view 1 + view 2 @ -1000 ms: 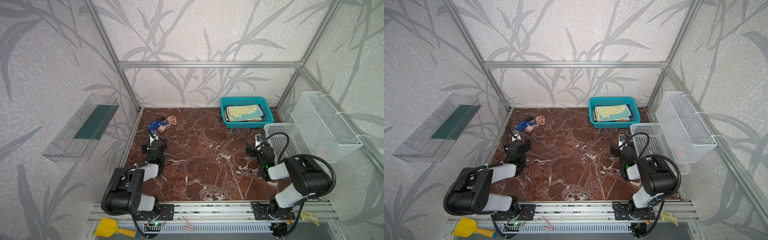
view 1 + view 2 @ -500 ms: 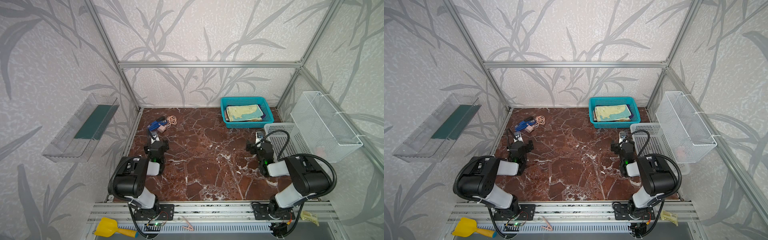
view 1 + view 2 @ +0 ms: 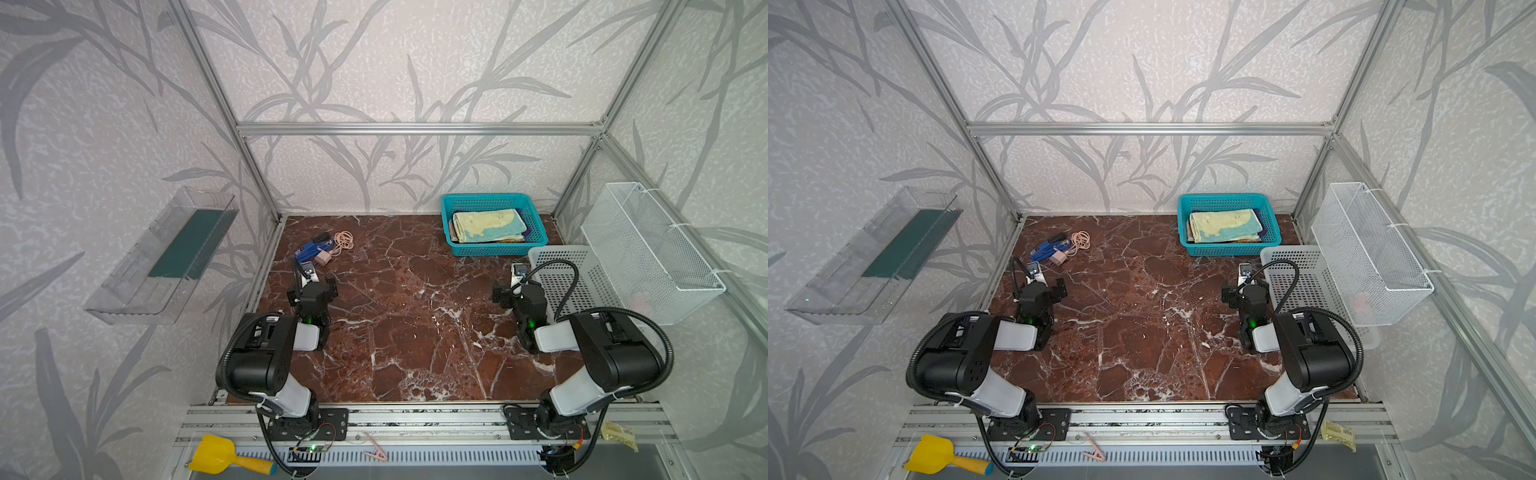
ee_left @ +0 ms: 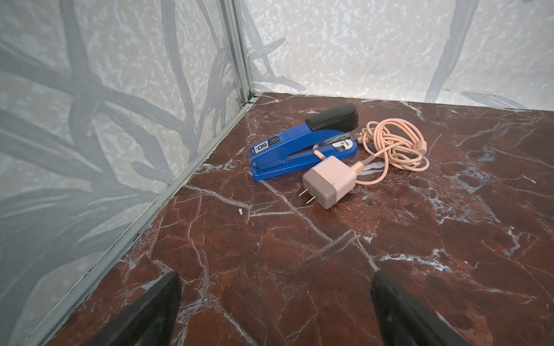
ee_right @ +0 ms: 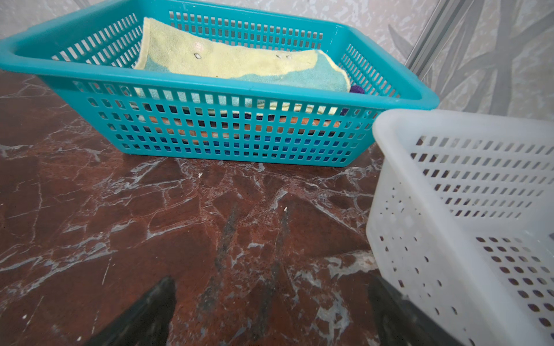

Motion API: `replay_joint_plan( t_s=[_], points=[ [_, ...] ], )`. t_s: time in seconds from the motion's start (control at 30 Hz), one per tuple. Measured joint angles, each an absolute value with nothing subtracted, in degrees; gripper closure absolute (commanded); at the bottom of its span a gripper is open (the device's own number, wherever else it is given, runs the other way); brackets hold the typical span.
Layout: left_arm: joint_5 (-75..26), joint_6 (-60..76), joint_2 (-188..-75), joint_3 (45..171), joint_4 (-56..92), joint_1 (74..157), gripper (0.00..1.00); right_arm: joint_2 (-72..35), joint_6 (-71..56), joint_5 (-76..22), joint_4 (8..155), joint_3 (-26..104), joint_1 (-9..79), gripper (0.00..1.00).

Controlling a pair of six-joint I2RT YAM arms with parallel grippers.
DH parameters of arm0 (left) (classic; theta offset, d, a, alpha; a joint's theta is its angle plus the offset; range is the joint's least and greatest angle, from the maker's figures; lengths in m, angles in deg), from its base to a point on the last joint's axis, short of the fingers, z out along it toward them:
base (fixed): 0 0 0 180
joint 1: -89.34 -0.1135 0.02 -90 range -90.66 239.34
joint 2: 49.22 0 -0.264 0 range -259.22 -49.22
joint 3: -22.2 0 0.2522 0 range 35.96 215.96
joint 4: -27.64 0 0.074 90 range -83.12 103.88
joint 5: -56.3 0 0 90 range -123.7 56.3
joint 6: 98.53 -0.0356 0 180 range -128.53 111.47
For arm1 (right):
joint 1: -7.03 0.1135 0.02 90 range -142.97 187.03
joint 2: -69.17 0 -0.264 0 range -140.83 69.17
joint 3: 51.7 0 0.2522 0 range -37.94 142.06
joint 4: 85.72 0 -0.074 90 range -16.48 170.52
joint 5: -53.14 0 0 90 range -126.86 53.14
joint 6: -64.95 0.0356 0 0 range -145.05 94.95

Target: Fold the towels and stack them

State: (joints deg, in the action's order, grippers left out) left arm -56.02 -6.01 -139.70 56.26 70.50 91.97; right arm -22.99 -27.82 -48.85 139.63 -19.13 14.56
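Note:
The towels lie folded in a stack inside the teal basket [image 3: 494, 249] [image 3: 1227, 248] at the back right. The pale yellow-and-teal towel [image 3: 488, 224] [image 3: 1225, 225] [image 5: 227, 64] is on top. A purple edge [image 5: 356, 89] peeks out at its side. In the right wrist view, orange [image 5: 302, 121] and blue [image 5: 287, 140] cloth show through the basket's slots. My left gripper [image 3: 312, 287] [image 3: 1043, 291] [image 4: 275, 278] rests low at the left, open and empty. My right gripper [image 3: 517, 291] [image 3: 1246, 291] [image 5: 271, 281] is open and empty in front of the basket.
A blue stapler [image 3: 309, 249] [image 4: 302, 146], a pink charger [image 4: 328, 181] and its coiled cable [image 3: 344, 240] [image 4: 395, 143] lie at the back left. A white slotted basket [image 3: 582, 282] [image 5: 461, 215] stands beside my right gripper. A wire basket [image 3: 648, 249] hangs on the right wall.
The left arm has lowered its gripper slightly. Both grippers stay open and almost in place, and the towels have not moved.

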Motion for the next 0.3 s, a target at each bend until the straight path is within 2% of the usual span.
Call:
replay_joint_plan(
  t_s=[0.3],
  points=[
    [-55.98, -6.01, -139.70, 56.26, 70.52, 91.97, 0.01, -22.99, -27.82, -48.85, 139.26, -19.13, 14.56, 0.01]
  ],
)
